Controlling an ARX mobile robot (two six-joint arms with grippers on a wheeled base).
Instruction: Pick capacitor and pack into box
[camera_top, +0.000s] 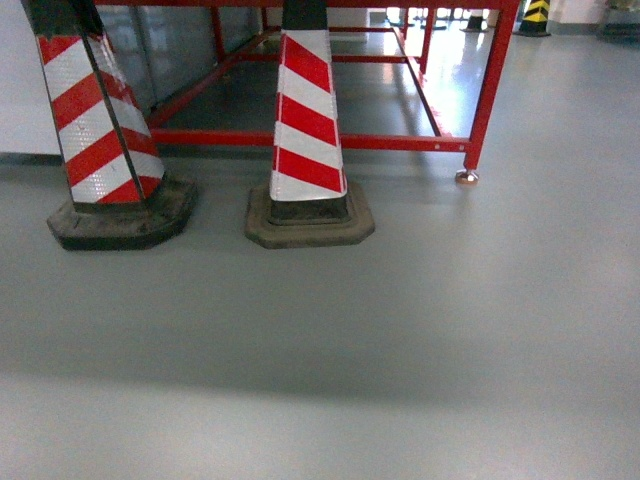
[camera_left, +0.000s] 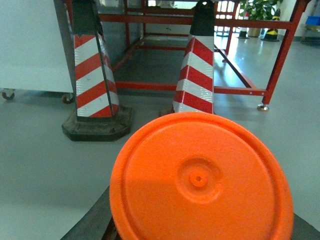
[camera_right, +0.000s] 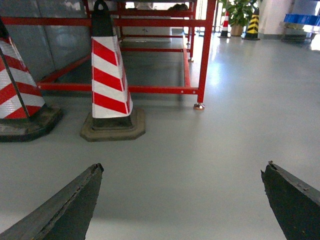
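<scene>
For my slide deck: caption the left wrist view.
Orange disc fills the foreground before two red-and-white striped cones and a red frame.

Two cones stand side by side on the floor (camera_top: 400, 350): left cone (camera_top: 100, 130) and right cone (camera_top: 307, 120). Behind them stands a frame (camera_top: 490, 90), its foot to the right of the right cone. In the left wrist view, a disc (camera_left: 200, 180) lies before the right cone.
</scene>
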